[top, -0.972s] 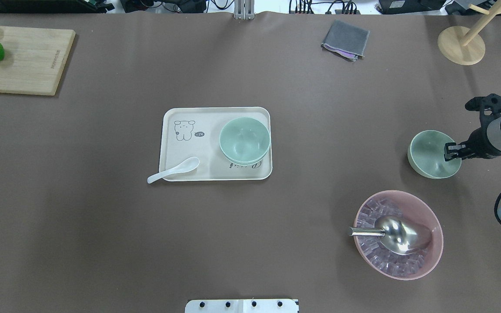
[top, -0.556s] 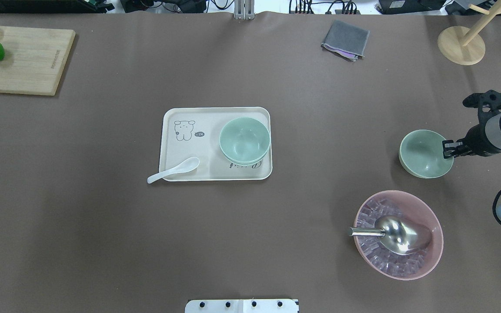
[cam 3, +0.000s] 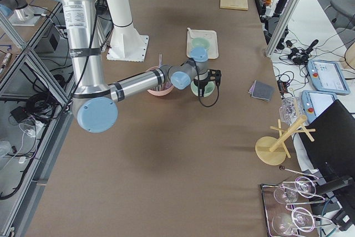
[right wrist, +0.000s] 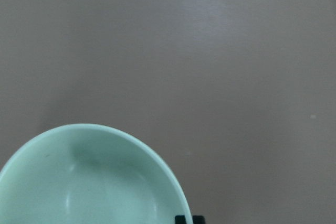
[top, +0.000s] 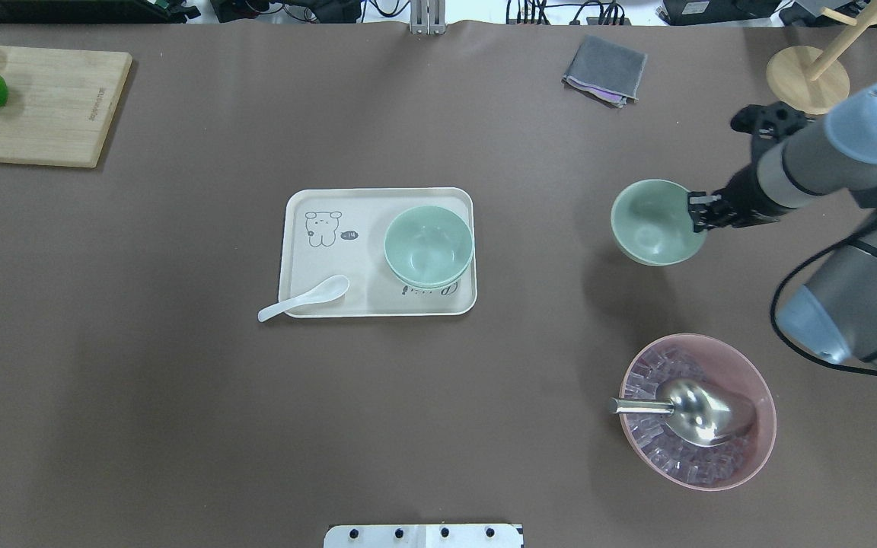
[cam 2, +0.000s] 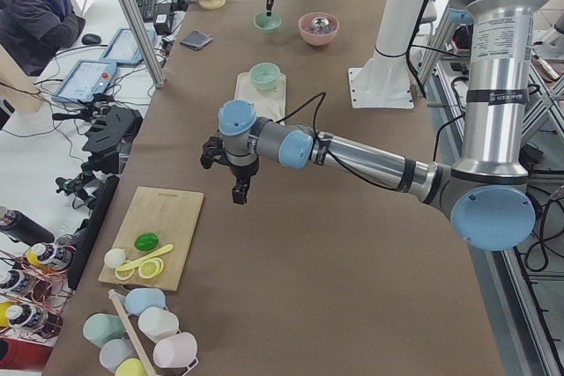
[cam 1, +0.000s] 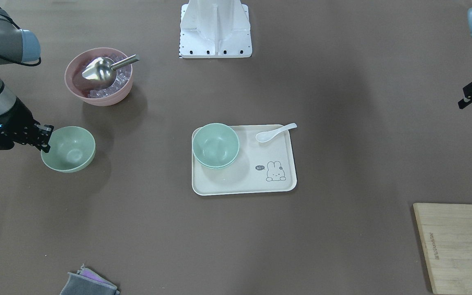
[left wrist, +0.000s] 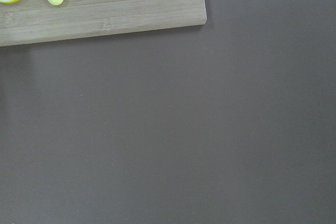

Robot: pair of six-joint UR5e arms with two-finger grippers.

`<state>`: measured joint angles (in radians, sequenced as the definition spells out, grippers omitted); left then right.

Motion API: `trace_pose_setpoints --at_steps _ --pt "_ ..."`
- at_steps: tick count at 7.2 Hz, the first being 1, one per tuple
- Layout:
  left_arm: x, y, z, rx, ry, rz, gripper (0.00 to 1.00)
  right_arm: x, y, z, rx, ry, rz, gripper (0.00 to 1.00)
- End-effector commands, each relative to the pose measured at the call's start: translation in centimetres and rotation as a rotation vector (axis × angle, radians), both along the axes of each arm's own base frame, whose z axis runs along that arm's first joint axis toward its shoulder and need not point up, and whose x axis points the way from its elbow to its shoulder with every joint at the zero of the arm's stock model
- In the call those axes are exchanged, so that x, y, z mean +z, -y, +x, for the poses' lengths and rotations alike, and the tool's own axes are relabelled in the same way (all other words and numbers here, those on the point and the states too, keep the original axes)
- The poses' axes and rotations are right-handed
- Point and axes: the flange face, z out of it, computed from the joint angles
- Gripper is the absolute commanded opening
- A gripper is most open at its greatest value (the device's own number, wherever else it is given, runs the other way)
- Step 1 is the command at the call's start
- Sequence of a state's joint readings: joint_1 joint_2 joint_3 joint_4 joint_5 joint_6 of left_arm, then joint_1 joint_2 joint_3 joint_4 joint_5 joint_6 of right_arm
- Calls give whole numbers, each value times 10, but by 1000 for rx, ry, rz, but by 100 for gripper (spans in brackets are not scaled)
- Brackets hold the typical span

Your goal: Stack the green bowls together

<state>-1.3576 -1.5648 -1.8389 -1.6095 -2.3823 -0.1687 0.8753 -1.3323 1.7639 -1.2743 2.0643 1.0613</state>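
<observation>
Two green bowls sit nested on the right part of a cream tray, on its left part in the front-facing view. My right gripper is shut on the near rim of the third green bowl and holds it off the table, right of the tray. The right wrist view shows this bowl at the bottom edge. My left gripper hangs over bare table near the cutting board, empty. It is open.
A pink bowl with ice and a metal scoop stands in front of the held bowl. A white spoon lies on the tray's edge. A cutting board, grey cloth and wooden stand lie farther off.
My right arm has carried the green bowl to the left and farther from the robot, toward the tray. The stacked bowls and the tray have not moved.
</observation>
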Motion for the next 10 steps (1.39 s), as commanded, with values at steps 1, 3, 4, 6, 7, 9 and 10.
trace_pose_setpoints --at_steps 1,3,4,6,7,9,10 --pt "1 0 0 0 -2 7 98 -118 7 -65 25 56 -71 0" --pt "9 -4 0 2 -1 -2 98 -174 -3 -92 33 112 -89 0" --pt "11 -5 0 2 0 -5 98 -194 -10 -109 38 134 -105 0" --pt "11 -5 -1 0 0 -6 98 -232 -30 -146 35 77 -129 0" --pt "14 -10 -2 0 1 -11 98 -238 -41 -167 35 48 -103 0" --pt "20 -18 -4 0 -5 16 98 -235 -30 -195 30 13 -123 0" --pt "29 -26 -6 0 -10 36 98 -232 -28 -201 29 5 -128 0"
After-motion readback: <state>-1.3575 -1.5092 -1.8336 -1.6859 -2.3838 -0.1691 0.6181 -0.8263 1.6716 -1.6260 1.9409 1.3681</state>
